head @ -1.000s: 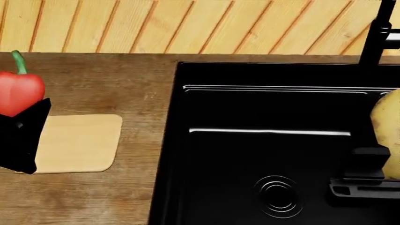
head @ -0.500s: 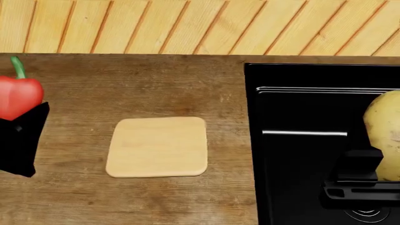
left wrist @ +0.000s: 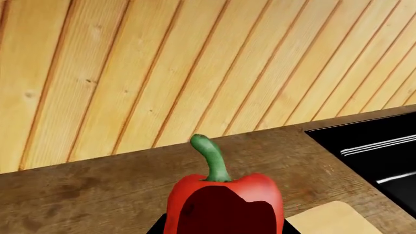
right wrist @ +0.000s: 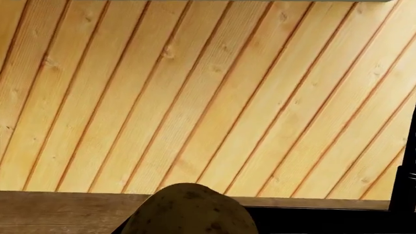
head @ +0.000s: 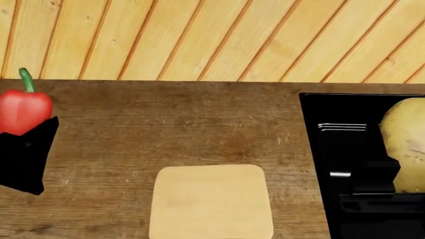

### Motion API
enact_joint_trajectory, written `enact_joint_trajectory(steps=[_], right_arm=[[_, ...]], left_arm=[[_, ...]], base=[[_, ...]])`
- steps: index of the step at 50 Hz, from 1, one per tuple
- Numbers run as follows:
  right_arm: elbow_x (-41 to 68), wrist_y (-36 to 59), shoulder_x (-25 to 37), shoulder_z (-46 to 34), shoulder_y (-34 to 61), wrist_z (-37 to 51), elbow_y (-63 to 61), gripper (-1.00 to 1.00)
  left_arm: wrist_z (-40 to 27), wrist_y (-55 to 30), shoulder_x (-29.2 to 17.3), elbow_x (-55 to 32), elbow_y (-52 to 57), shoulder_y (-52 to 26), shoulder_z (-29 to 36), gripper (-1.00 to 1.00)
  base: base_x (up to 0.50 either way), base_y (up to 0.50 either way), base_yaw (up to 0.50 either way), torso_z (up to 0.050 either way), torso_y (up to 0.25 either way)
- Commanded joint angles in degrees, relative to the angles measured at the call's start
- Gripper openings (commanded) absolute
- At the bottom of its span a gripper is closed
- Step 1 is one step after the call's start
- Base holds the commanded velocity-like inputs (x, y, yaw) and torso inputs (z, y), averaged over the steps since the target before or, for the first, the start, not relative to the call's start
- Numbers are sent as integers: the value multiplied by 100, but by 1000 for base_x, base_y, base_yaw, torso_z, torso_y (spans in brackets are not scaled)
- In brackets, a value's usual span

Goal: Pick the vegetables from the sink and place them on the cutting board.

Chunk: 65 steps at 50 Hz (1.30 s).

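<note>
Red bell pepper (head: 24,109) clamped upright in the left gripper (head: 27,154), stem up, held above the brown surface (head: 166,124) well left of the cutting board (head: 211,201). Potato (head: 403,144) gripped likewise in the right gripper (head: 375,186), over the sink (head: 332,149) edge; jaws closed on each vegetable. Shifted across the view over the last second: board from far left to bottom centre, sink slid off to the right, so base or head turned toward the board. Probably transport nearly done, neither vegetable set down yet. Both arms raised, poised either side of the board.
</note>
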Motion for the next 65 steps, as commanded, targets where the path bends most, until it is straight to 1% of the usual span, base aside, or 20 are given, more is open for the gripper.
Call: enact_joint_trajectory(steps=[1,5,9,12,13,17,19,21,24,25,26,28,31,37,39,42,44,53,55,65], right_arm=[[-50,35,-48,-114,57,-157,53,-100],[-124,40,-107,-201,6,-190,78,-100],[-17,47,-48,-278,130,-90,130,-100],[22,55,-25,-354,203,-39,150,-100],[78,59,-6,-365,222,2,149,-100],[168,66,32,-495,370,89,262,-100],[308,129,84,-741,607,248,399,-100],[490,302,161,-1268,1069,390,600,-100],[618,423,120,-1745,1517,465,859,-100],[714,478,64,-1983,1759,552,1045,-100],[710,478,37,-2042,1834,565,1086,-100],[515,654,-134,-2534,2183,401,1341,-100],[401,767,-445,-3010,2487,255,1648,-100],[256,920,-775,-3555,2933,119,2039,-100],[334,945,-857,-3642,2978,169,2197,-100],[839,994,-993,-3751,3114,428,2510,-100],[866,1085,-1022,-3903,3247,506,2613,-100],[859,1117,-1277,-4274,3283,451,3085,-100],[882,1111,-1288,-4311,3233,469,3137,-100],[901,1011,-1283,-4412,2914,588,3275,-100]], left_arm=[[-15,34,92,16,-32,1,-50,-100],[-19,53,1,-63,-4,61,-117,-100],[-106,4,87,-47,-64,-56,14,-100],[-136,-33,57,-108,-93,-72,48,-100],[-61,-99,73,26,-31,-132,127,-100],[-104,0,26,-40,-57,-95,6,-100],[-96,28,45,-18,-39,-74,-1,-100],[-102,45,18,-71,-39,-53,-32,-100],[-87,47,59,-18,-50,-47,10,-100],[-85,49,42,-39,-33,-29,1,-100],[-80,50,37,-44,-30,-26,0,-100],[-58,50,49,-9,-49,-31,17,-100],[-71,57,59,-6,-48,-36,29,-100],[-6,76,93,105,-79,-22,63,-100],[0,76,61,75,-56,3,49,-100],[-10,66,78,96,-76,-36,81,-100],[-3,67,53,81,-56,-20,71,-100],[60,108,109,191,-68,33,115,-100],[97,144,26,185,-47,125,34,-100],[109,189,12,201,-45,158,19,-100]], base=[[0,0,0,0,0],[0,0,0,0,3],[0,0,0,0,0],[0,0,0,0,0],[0,0,0,0,0],[0,0,0,0,0],[0,0,0,0,0],[0,0,0,0,0],[0,0,0,0,0],[0,0,0,0,0],[0,0,0,0,0],[0,0,0,0,0],[0,0,0,0,0],[0,0,0,0,0],[0,0,0,0,0],[0,0,0,0,0],[0,0,0,0,5],[0,0,0,2,0],[0,0,0,0,0],[0,0,0,0,0]])
